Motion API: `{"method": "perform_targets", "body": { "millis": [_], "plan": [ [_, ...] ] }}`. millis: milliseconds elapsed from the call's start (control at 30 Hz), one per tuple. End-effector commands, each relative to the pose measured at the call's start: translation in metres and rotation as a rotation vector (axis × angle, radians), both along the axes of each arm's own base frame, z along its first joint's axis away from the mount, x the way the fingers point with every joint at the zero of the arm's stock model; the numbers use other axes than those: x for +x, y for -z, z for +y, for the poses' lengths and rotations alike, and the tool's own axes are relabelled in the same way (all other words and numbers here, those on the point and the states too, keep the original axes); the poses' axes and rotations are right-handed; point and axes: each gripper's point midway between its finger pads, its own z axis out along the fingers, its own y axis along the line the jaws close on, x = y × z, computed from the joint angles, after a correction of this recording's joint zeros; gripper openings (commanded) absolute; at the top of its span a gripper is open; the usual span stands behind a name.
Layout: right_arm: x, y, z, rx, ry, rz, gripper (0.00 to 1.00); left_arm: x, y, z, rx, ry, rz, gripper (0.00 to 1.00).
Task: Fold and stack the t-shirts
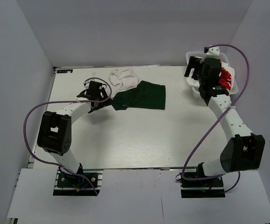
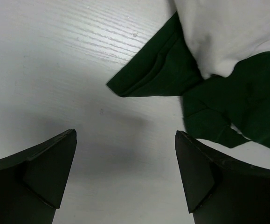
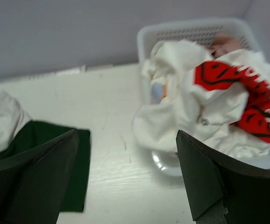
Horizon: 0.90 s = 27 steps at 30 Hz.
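Observation:
A crumpled white t-shirt with dark green sleeves (image 1: 139, 94) lies at the back middle of the table; it also shows in the left wrist view (image 2: 209, 70) and at the left of the right wrist view (image 3: 41, 140). My left gripper (image 1: 97, 95) is open and empty just left of a green sleeve (image 2: 158, 74). A white t-shirt with red print (image 3: 218, 102) spills over the rim of the white lattice basket (image 3: 195, 30) at the back right (image 1: 225, 77). My right gripper (image 1: 201, 77) is open and empty, above the table beside that basket.
The table's bare white top (image 1: 148, 135) spreads in front of the shirts. Grey walls close in the back and sides. Purple cables loop off both arms.

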Motion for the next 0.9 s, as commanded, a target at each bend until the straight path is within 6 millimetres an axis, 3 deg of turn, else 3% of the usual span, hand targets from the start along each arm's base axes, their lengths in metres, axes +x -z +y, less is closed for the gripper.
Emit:
{"method": "perform_targets", "body": {
  "millis": [0, 133, 167, 200, 267, 333, 367, 400, 567, 633, 733, 767, 800, 833, 867],
  "plan": [
    [-0.003, 0.027, 0.049, -0.018, -0.133, 0.08, 0.9, 0.009, -0.002, 0.004, 0.009, -0.008, -0.02, 0.95],
    [-0.006, 0.031, 0.097, 0.056, -0.224, 0.113, 0.9, 0.018, 0.02, -0.009, -0.011, 0.068, 0.003, 0.92],
    [-0.009, 0.047, 0.111, 0.065, -0.268, 0.136, 0.9, 0.023, 0.026, -0.009, 0.0, 0.079, 0.014, 0.92],
    [-0.01, 0.052, 0.114, 0.073, -0.281, 0.144, 0.9, 0.022, 0.033, -0.009, 0.004, 0.079, 0.031, 0.92],
    [-0.019, 0.082, 0.124, 0.074, -0.298, 0.211, 0.9, 0.034, 0.033, -0.003, 0.047, 0.056, 0.023, 0.92],
    [-0.027, 0.102, 0.131, 0.082, -0.311, 0.26, 0.9, 0.034, 0.05, 0.005, 0.075, 0.035, 0.078, 0.92],
    [-0.032, 0.109, 0.136, 0.083, -0.324, 0.278, 0.9, 0.04, 0.049, 0.004, 0.073, 0.035, 0.07, 0.92],
    [-0.038, 0.127, 0.136, 0.073, -0.327, 0.317, 0.9, 0.038, 0.055, 0.008, 0.07, 0.03, 0.092, 0.92],
    [-0.059, 0.168, 0.14, 0.049, -0.323, 0.44, 0.9, 0.052, 0.059, -0.012, -0.007, 0.096, 0.05, 0.92],
    [-0.066, 0.184, 0.142, 0.053, -0.324, 0.483, 0.9, 0.052, 0.063, -0.015, -0.016, 0.114, 0.053, 0.84],
    [-0.074, 0.204, 0.144, 0.058, -0.312, 0.524, 0.9, 0.039, 0.074, -0.02, -0.041, 0.152, 0.087, 0.61],
    [-0.074, 0.206, 0.146, 0.071, -0.314, 0.528, 0.9, 0.037, 0.076, -0.025, -0.062, 0.168, 0.086, 0.3],
    [-0.076, 0.217, 0.147, 0.068, -0.313, 0.555, 0.9, 0.034, 0.079, -0.026, -0.069, 0.174, 0.097, 0.08],
    [-0.077, 0.22, 0.15, 0.068, -0.32, 0.563, 0.9, 0.031, 0.078, -0.027, -0.083, 0.17, 0.099, 0.0],
    [-0.076, 0.229, 0.151, 0.057, -0.313, 0.583, 0.9, 0.027, 0.078, -0.03, -0.099, 0.182, 0.1, 0.0]
  ]
}}
